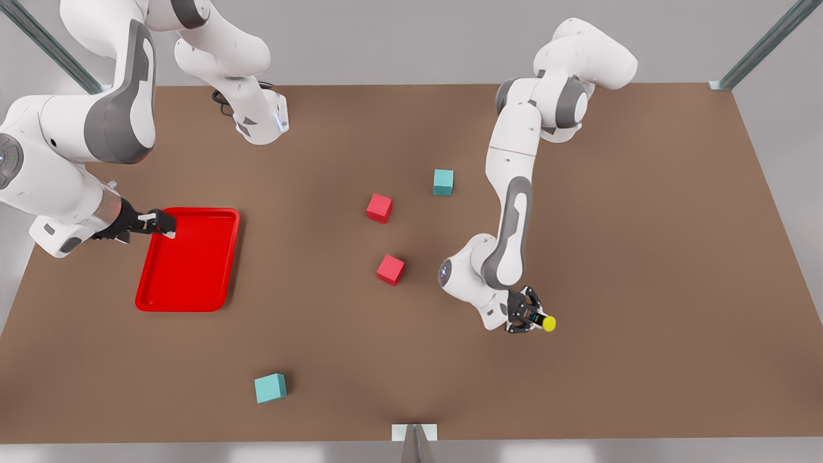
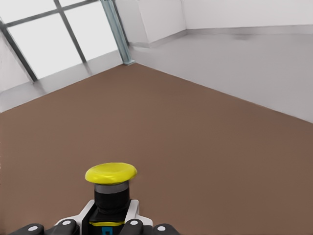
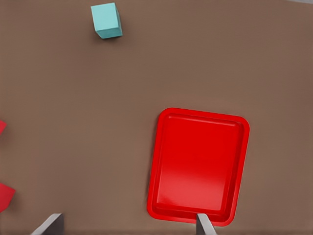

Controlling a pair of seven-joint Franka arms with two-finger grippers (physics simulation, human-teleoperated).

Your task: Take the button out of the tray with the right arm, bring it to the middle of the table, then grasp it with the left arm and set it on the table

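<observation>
Two red cubes (image 1: pixel 379 208) | two teal cubes (image 1: pixel 443 181) | one button (image 1: pixel 545 321) clamped in left gripper (image 1: pixel 532 319) | right gripper (image 1: pixel 161 224) fingers spread

Left arm: elbow folded, forearm angled down toward the front view's bottom edge; left gripper (image 1: pixel 533 317) low, lying about level, fingers clamped on the button (image 1: pixel 547 323). Right arm: at the front view's left, bent over; right gripper (image 1: pixel 162 222) pointing down, fingers apart, holding nothing.
</observation>
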